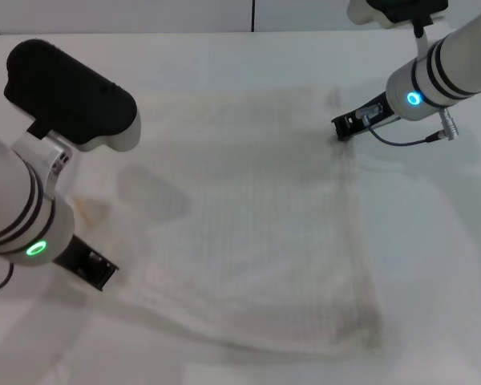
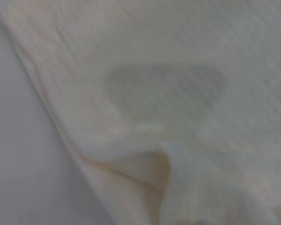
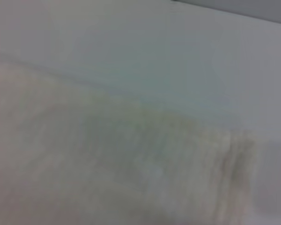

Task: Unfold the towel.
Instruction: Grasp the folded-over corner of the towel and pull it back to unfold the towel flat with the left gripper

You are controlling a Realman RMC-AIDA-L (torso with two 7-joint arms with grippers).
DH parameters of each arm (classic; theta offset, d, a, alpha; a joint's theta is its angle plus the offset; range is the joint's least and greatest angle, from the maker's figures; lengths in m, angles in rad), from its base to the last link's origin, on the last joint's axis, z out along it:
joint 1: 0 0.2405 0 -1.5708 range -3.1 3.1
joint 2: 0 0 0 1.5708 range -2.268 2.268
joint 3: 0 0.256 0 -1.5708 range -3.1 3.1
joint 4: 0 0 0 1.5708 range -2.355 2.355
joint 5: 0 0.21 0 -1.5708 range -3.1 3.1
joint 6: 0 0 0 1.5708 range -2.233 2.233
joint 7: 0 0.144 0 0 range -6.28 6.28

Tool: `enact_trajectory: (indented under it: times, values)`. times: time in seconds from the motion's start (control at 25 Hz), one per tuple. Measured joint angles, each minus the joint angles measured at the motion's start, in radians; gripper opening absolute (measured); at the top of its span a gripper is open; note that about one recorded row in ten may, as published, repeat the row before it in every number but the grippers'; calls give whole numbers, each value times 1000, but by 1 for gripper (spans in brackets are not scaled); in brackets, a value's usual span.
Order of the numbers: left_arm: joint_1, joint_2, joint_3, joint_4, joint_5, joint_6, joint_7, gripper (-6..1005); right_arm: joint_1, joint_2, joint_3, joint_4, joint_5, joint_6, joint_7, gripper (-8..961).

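The cream-white ribbed towel (image 1: 256, 224) lies spread over the middle of the white table in the head view. My left gripper (image 1: 96, 271) is low at the towel's near left corner. My right gripper (image 1: 346, 127) is low at the towel's far right corner. The left wrist view shows the towel (image 2: 178, 93) from close up, with a small raised fold (image 2: 150, 171) near its edge. The right wrist view shows the towel (image 3: 107, 173) and its edge against the table.
The white table (image 1: 441, 241) extends around the towel on all sides. A grey wall strip (image 1: 144, 14) runs along the table's far edge. A cable (image 1: 409, 143) hangs from my right wrist.
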Motion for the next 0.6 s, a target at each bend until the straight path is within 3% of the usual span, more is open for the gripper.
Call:
enact_trajectory:
  times: [0.6]
  values:
    - [-5,-4,18,-5,-2,-49,-36,169,-3,0,-2,-4,1,1,-2,51]
